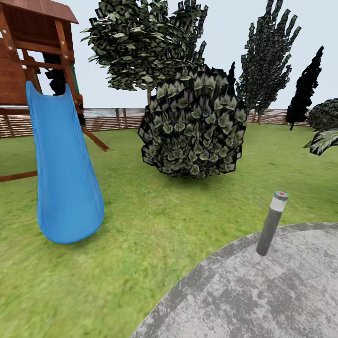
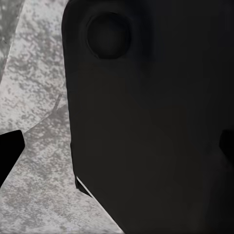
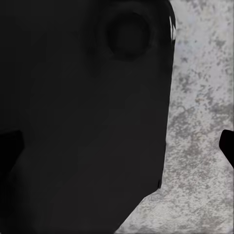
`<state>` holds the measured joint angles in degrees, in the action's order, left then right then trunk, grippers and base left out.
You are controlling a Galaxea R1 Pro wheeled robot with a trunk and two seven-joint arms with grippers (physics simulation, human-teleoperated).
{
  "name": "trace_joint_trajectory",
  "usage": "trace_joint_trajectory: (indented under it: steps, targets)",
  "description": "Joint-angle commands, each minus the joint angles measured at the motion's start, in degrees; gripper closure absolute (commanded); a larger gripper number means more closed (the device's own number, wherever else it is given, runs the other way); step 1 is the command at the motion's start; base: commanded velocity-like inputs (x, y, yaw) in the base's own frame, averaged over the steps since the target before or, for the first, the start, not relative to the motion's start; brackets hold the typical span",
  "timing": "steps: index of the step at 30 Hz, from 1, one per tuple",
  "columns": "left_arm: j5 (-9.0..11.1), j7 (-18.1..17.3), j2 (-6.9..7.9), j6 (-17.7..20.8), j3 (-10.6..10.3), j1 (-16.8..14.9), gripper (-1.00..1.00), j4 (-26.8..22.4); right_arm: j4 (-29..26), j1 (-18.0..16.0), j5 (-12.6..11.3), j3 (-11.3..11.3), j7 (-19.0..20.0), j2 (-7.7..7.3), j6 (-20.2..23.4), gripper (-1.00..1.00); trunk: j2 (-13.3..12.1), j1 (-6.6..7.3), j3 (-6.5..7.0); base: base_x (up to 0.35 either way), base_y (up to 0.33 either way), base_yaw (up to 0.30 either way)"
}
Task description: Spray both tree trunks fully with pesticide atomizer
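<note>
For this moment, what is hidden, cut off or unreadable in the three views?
- Left wrist view: a dark robot part blocks most of the stone paving; the left claw's state cannot be read.
- Right wrist view: a similar dark part covers the paving; same doubt for the right claw.
- Head view: the round bush hides the base of the tree behind it; the wooden play tower is cut by the picture's edge.

the slide (image 1: 65, 173) is bright blue, its play frame (image 1: 33, 42) reddish-brown wood. the lawn (image 1: 141, 244) is green, mottled with yellowish patches. the paving (image 1: 263, 295) is grey stone, blotched light and dark. the post lamp (image 1: 272, 223) is grey with a pale top and a red dot. the bush (image 1: 195, 124) is dark green with paler leaf centres. the fence (image 1: 110, 119) is brown, in horizontal slats.
</note>
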<state>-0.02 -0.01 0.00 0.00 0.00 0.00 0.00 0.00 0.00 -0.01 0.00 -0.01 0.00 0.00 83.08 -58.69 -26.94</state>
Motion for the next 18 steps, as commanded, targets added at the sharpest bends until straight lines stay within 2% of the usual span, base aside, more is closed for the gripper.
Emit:
trace_joint_trajectory:
  steps: [1, 9, 18]
  targets:
    - [0.02, 0.01, 0.00, 0.00, 0.00, 0.00, -1.00, 0.00, 0.00, 0.00, 0.01, 0.00, 0.01, 0.00, 0.00, -1.00, 0.00, -0.04, 0.01, 0.000, 0.000, 0.000]
    - [0.15, 0.10, -0.09, 0.20, 0.15, 0.18, -1.00, -0.09, -1.76, -0.83, 0.03, 0.13, -0.16, 2.28, -0.26, -1.00, 0.00, -0.04, 0.01, 0.000, 0.000, 0.000]
    - [0.19, 0.10, -0.09, 0.24, 0.18, 0.24, -1.00, -0.09, -2.27, -1.05, 0.01, -0.04, -0.16, 2.72, -1.48, -1.00, 0.00, -0.04, 0.01, 0.000, 0.000, 0.000]
